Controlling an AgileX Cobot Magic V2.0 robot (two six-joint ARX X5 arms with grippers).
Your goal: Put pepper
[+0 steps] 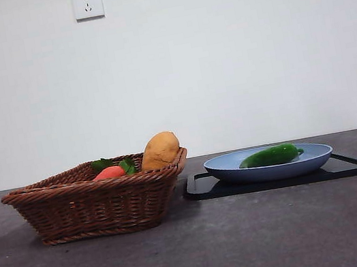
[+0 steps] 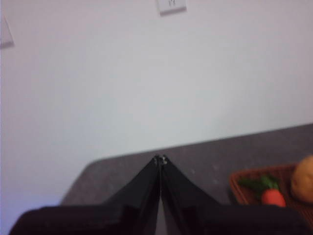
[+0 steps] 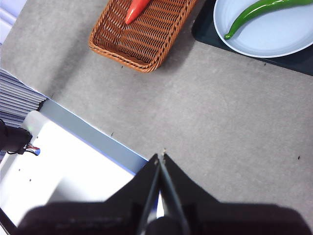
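Nearest you, the woven wicker basket (image 1: 100, 199) holds a tan, lumpy potato (image 1: 160, 150) and an orange-red vegetable (image 1: 109, 173) with green leaves. Beside it, a flat black tray (image 1: 350, 167) carries a smooth blue plate (image 1: 240, 167); your glossy green pepper (image 1: 270, 156) lies in it. Left gripper (image 2: 160, 159) and right gripper (image 3: 161, 156) are both pressed together, empty.

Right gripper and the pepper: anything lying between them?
No. In the right wrist view only bare grey table separates the shut right gripper from the pepper on the blue plate.
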